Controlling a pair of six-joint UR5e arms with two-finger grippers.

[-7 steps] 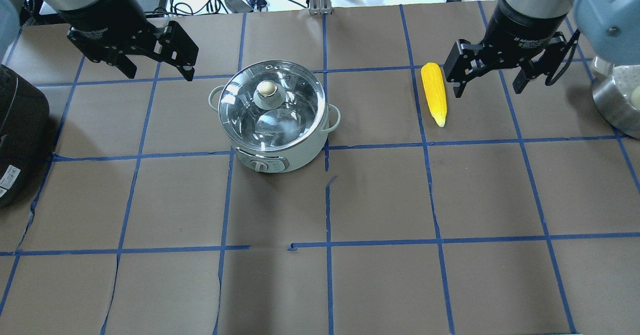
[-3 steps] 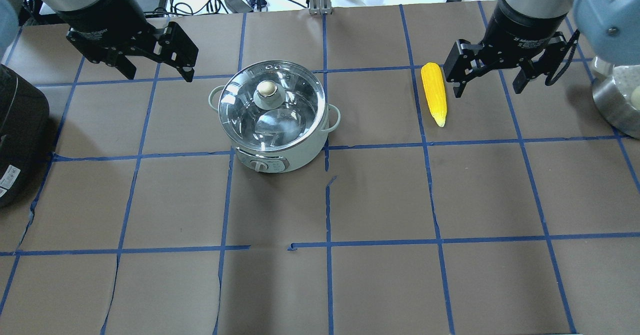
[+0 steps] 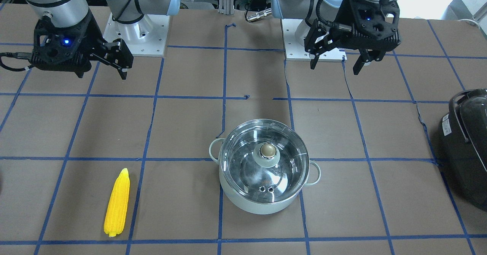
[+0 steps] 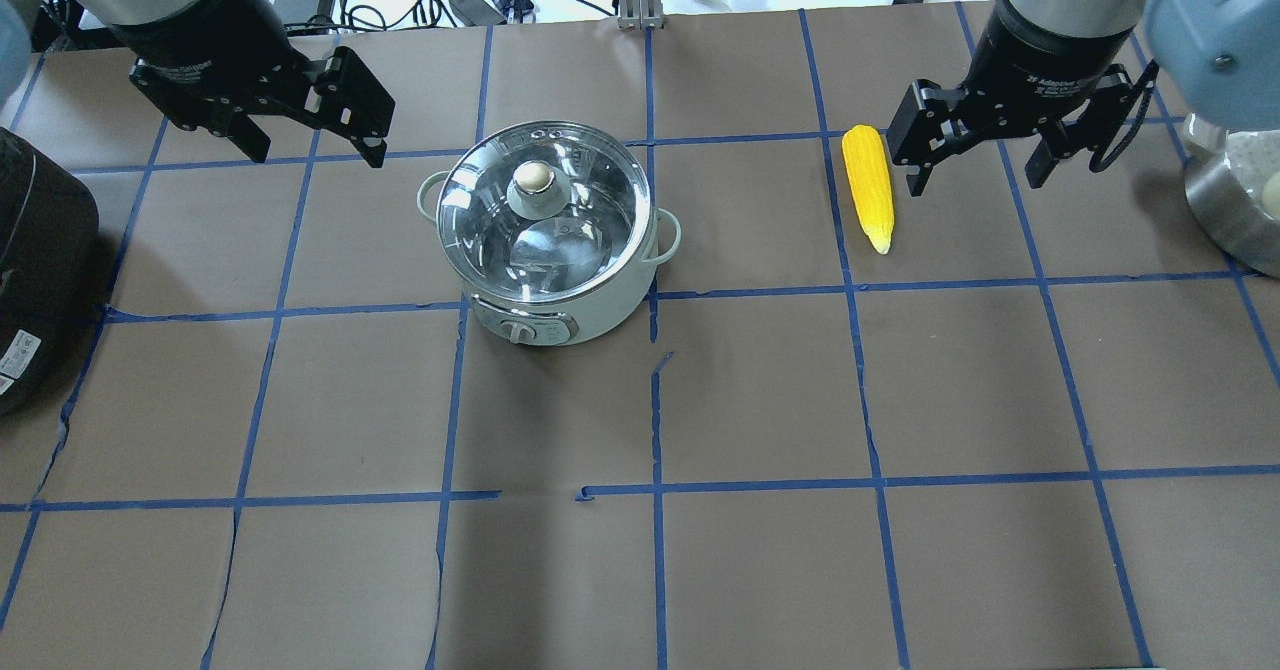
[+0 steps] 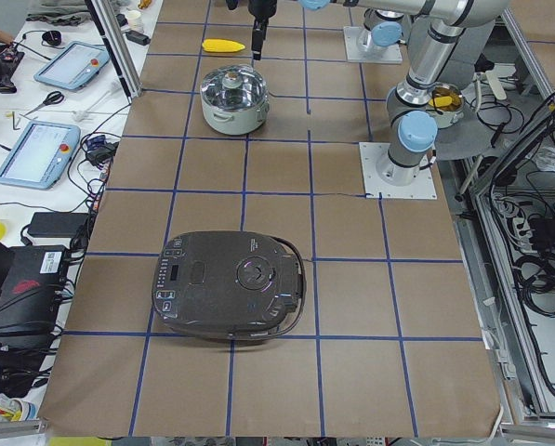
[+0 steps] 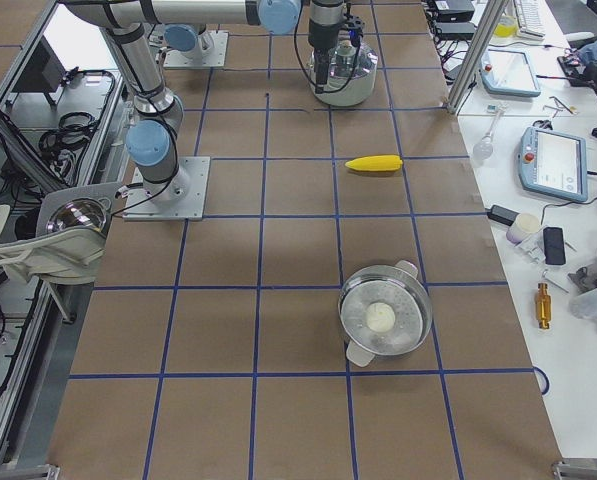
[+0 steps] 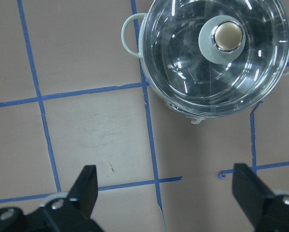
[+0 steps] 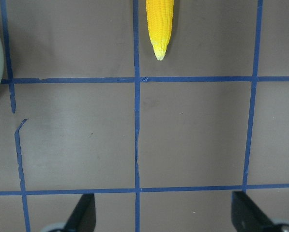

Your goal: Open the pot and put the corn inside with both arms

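Two sets of jaws, wide and empty: left gripper shifted only slightly, right gripper unmoved beside corn on desk; pot remains lidded, opening not begun.

Robot lab: teach pendant, tape-gridded table

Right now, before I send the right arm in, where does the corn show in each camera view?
Exterior front-facing: corn at lower left, left of the pot.
Overhead exterior: corn at upper right, right of the pot.
Exterior left: corn near the top edge, beyond the pot.
Exterior right: corn above centre, nearer than the pot.
Left wrist-mounted: not in it.
Right wrist-mounted: corn at top centre, tip down.
Shared landmark: the pot.
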